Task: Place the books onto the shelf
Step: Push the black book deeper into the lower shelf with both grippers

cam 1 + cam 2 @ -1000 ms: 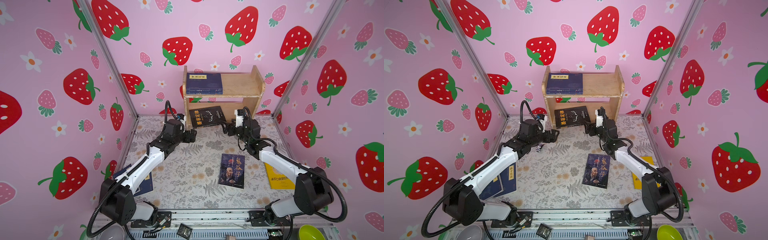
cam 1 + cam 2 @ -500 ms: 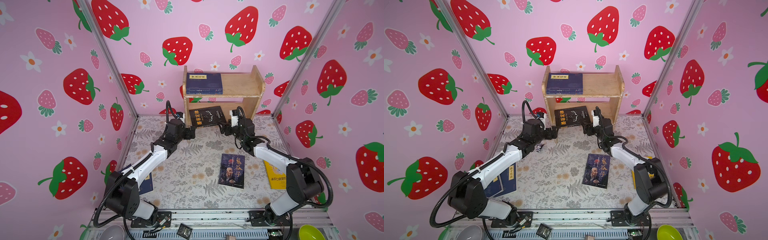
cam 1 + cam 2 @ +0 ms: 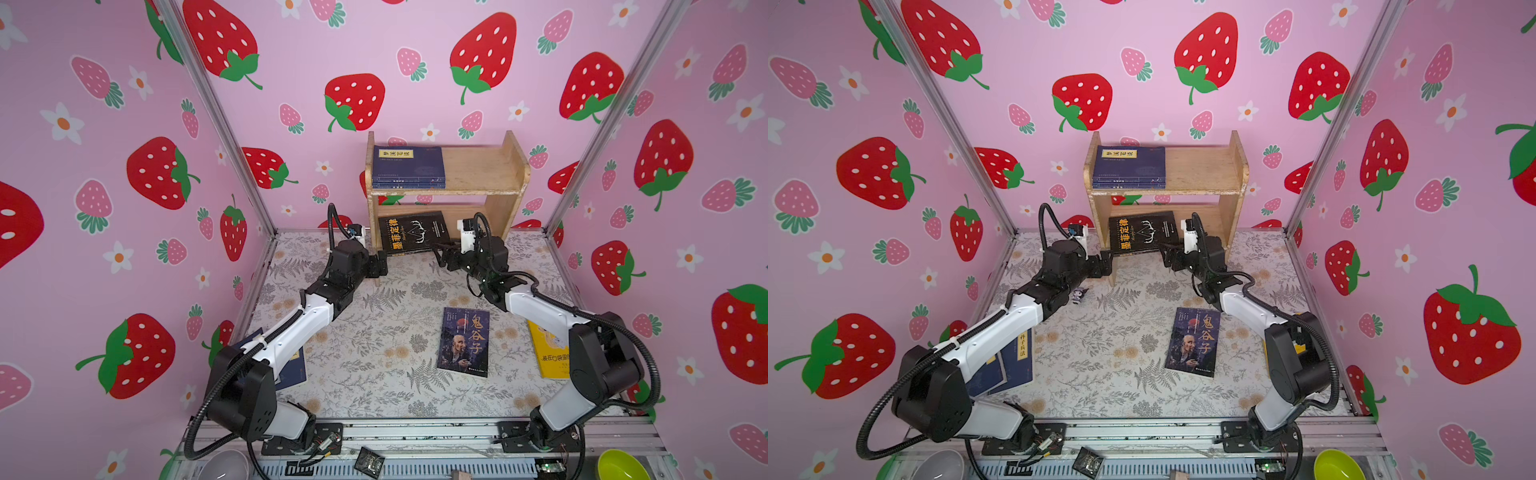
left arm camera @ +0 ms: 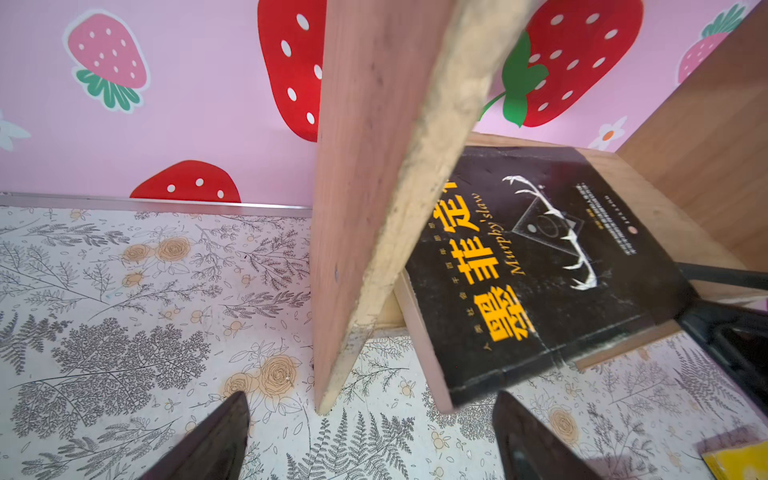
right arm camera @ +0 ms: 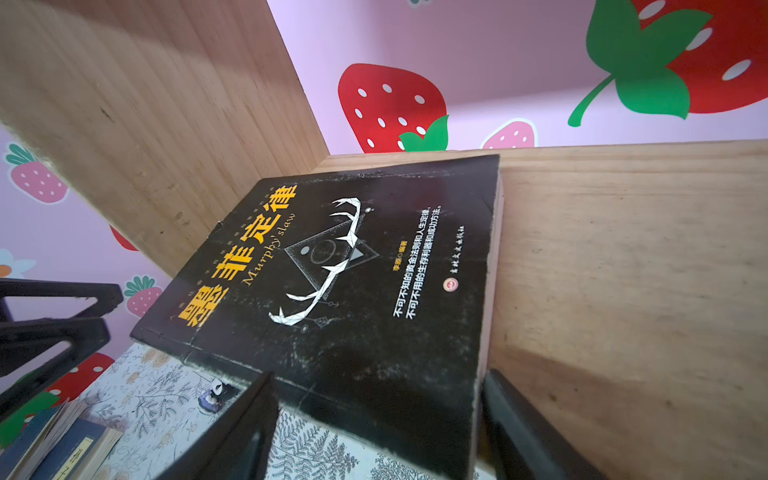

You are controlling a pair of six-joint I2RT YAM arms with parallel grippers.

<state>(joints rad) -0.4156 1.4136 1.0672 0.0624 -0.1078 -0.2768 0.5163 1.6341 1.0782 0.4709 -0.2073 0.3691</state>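
The small two-tier shelf of pale bare wood (image 3: 482,174) stands against the back wall. The black paperback with gold characters and white antlers (image 5: 353,291) lies flat on its lower tier, skewed, its near end hanging past the front edge over the floral-patterned desk (image 3: 374,365). The right tool (image 5: 380,376) has its jaws apart with that overhanging corner between them, clamped on nothing as far as I can see. The left tool (image 4: 370,399) is spread wide and empty, in front of the shelf's left side panel at about the height of the lower tier.

That is where I'd worry. A push on one corner would likely turn the black paperback rather than slide it in, jamming it against the side panel. A careless pull back could drag it off onto the desk. The shelf looks light, so a nudge from the left tool at its side panel might shift or rock it, and the stack of navy paperbacks (image 3: 409,166) on the top tier could slide. The two tools are near each other and could clash.

The dark paperback with an old man's face (image 3: 465,340), a yellow paperback (image 3: 548,353) and more navy books (image 3: 1013,361) lie on the desk, not yet shelved.
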